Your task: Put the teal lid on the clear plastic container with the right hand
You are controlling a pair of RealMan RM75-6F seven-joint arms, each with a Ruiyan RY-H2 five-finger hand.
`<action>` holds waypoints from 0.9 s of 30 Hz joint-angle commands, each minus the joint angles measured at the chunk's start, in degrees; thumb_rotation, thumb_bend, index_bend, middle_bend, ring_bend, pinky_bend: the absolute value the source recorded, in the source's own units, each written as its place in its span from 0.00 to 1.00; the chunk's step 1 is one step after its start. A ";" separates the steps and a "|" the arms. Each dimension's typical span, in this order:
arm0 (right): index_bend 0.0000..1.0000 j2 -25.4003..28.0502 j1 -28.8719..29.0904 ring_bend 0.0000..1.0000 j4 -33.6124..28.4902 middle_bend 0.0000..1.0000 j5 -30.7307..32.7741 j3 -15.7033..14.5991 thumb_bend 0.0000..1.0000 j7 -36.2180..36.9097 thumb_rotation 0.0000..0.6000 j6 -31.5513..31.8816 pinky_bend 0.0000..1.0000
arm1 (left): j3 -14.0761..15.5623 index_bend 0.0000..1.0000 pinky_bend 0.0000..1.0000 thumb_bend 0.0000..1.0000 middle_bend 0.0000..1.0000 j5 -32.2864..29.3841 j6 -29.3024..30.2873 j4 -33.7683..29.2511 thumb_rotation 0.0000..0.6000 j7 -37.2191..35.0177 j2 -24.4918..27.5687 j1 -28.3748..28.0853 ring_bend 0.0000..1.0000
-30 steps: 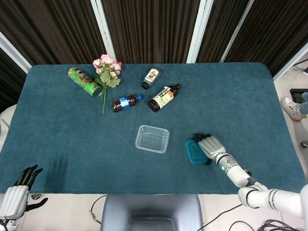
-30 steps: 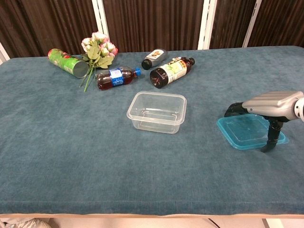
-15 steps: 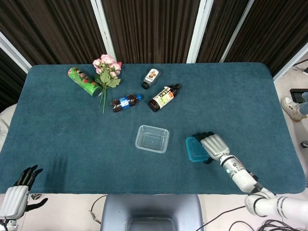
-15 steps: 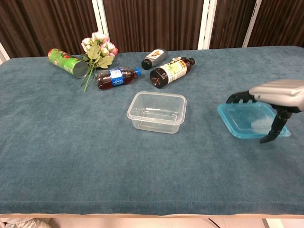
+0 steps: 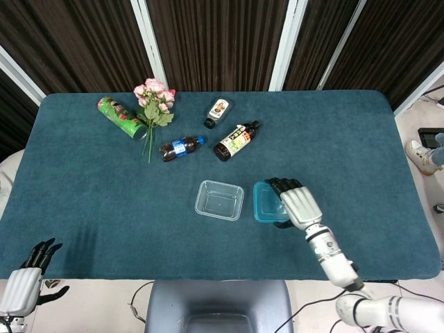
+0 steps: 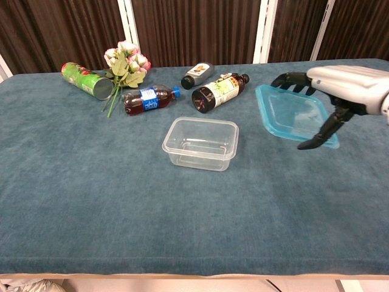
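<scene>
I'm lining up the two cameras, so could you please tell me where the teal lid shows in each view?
Head view: teal lid just right of centre, held by the right hand.
Chest view: lid upper right, lifted off the table, tilted.
Shared landmark: the clear plastic container, just left of the lid in both.

Table [image 5: 83, 201]: teal cloth cover.
Clear plastic container [image 5: 219, 200]: upright, open, near table centre.
Green can [image 5: 121, 117]: on its side, far left.
Pink flowers [image 5: 155, 104]: lying just beside the can.
Cola bottle [image 5: 181, 148]: on its side (blue label).
Dark bottle [image 5: 236, 141]: on its side, near the cola.
Small dark bottle [image 5: 218, 112]: lying furthest back.
</scene>
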 commanded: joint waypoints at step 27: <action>0.64 -19.64 9.95 0.67 0.05 0.58 22.62 13.87 0.24 -16.02 1.00 5.07 0.67 | 0.11 0.17 0.34 0.49 0.07 -0.23 -0.46 1.42 1.00 -2.15 -0.30 0.06 0.06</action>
